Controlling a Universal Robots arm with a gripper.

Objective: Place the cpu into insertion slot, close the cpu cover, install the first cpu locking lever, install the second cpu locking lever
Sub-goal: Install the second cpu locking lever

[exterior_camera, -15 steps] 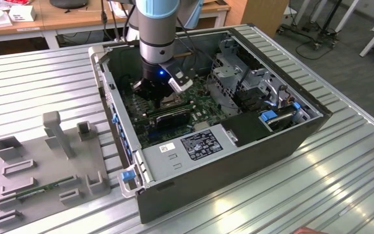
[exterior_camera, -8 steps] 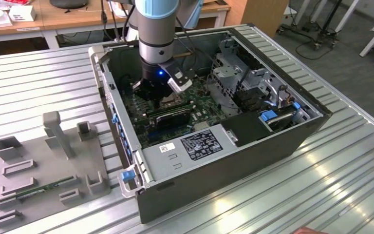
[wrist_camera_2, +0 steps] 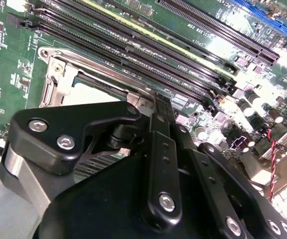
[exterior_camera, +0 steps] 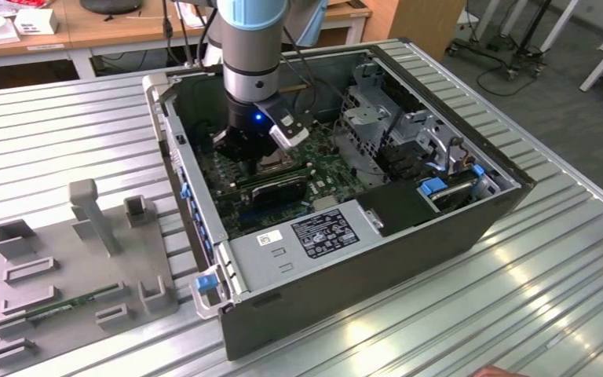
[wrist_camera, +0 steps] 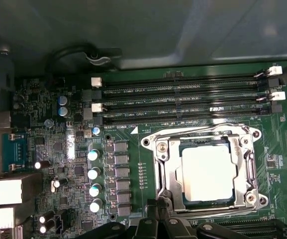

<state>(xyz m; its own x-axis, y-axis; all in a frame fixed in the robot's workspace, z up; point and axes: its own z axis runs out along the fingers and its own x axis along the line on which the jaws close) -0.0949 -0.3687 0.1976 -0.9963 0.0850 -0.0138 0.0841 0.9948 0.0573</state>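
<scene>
One arm, reaching down into the open computer case on the slatted metal table in the exterior view, with the gripper low over the green motherboard. Hard to see anything under it from that angle.

Best look at the cpu from the first wrist view: lying flat inside the insertion slot, pale top showing through the window of the cpu cover. Looks like the cover lying down flat around the chip rather than tilted up. Can't say for sure where the locking levers sit, just spotting a thin wire running along the frame edge on the side of the long black memory slots.

Same view, catching the gripper's black linkage cut off at the picture edge, just beside the socket. The claw's clenched.

Second wrist view: black gripper body hiding most of the socket, leaving just a pale corner of the chip and a strip of the silvery cover peeking out behind it.

Over at the exterior view's left, well apart from the case: a grey fixture with upright posts.
</scene>
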